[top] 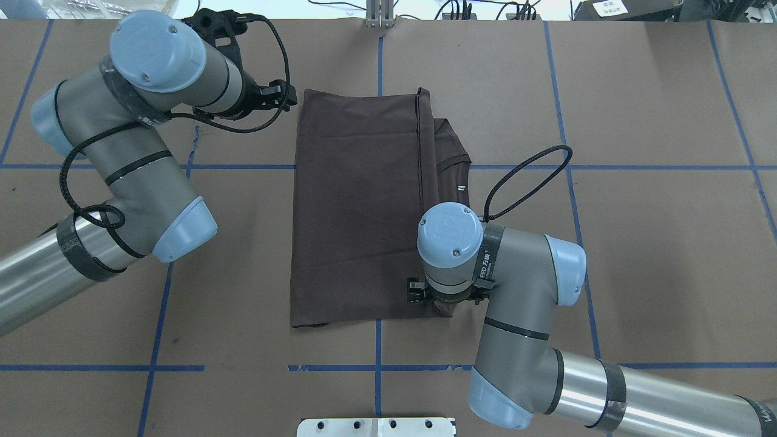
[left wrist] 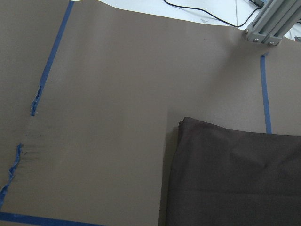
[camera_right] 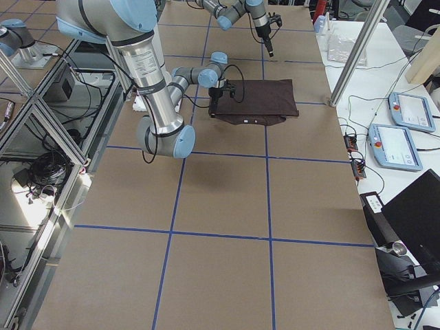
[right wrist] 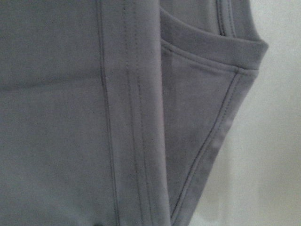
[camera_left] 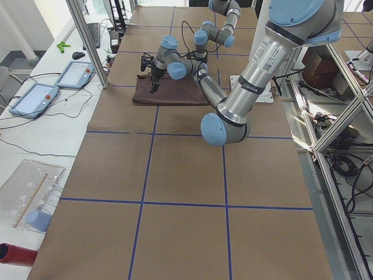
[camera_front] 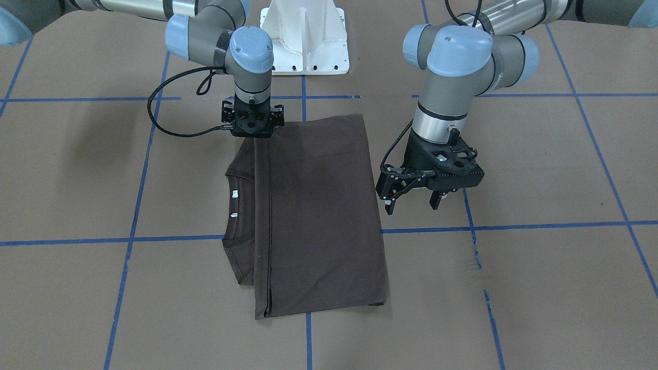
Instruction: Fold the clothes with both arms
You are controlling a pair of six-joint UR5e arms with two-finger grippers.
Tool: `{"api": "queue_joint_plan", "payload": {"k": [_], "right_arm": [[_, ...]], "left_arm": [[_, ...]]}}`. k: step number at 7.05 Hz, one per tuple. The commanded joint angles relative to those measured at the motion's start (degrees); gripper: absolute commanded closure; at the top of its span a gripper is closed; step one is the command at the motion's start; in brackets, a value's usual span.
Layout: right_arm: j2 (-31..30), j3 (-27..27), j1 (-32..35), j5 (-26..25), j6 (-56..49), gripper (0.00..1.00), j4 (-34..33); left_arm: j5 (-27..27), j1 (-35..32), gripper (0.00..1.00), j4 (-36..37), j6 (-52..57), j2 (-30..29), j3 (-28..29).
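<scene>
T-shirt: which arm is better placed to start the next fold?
Right, likely: the right end effector is low over a T-shirt corner; the left end effector hangs open beside it.

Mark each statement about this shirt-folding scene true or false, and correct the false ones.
1. The T-shirt lies folded on the table, with its collar showing along one side. True.
2. The left gripper is clamped on the shirt's edge. False: it is open beside the shirt, with nothing between its fingers.
3. The right gripper is at a corner of the shirt on the robot's side. True.
4. Two garments lie on the table. False: only the one brown shirt is there.
5. White tags show inside the collar. True.
</scene>
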Motion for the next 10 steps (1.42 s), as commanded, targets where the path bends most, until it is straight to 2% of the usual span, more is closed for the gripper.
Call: {"api": "queue_joint_plan", "payload": {"k": [1,4,6,8,9,10], "right_arm": [[0.1,-0.1,0.0,-0.1,-1.9,0.0,-2.0],[-0.3,0.0,0.9,-0.3,-2.6,0.0,-3.6],[-2.9,0.8,2.7,-0.2,-3.7,0.0,-3.6],[-8.9,6.0,4.8,-0.5,-7.8,0.0,-6.1],[-13.2,10.9,5.7,-0.4,-10.0,0.0,-6.5],[-12.7,11.8,6.2,-0.3,-10.3,0.0,-6.5]], "left_arm": [[0.0,0.0,0.0,0.0,-0.1,0.0,0.0],[-0.1,0.0,0.0,-0.1,-0.2,-0.1,0.0],[-0.1,0.2,0.0,-0.4,-0.5,-0.2,-0.1],[-0.1,0.3,0.0,-0.4,-1.7,-0.3,-0.1],[-0.1,0.3,0.0,-0.4,-1.7,-0.3,-0.1],[-0.1,0.3,0.0,-0.4,-1.7,-0.3,-0.1]]}}
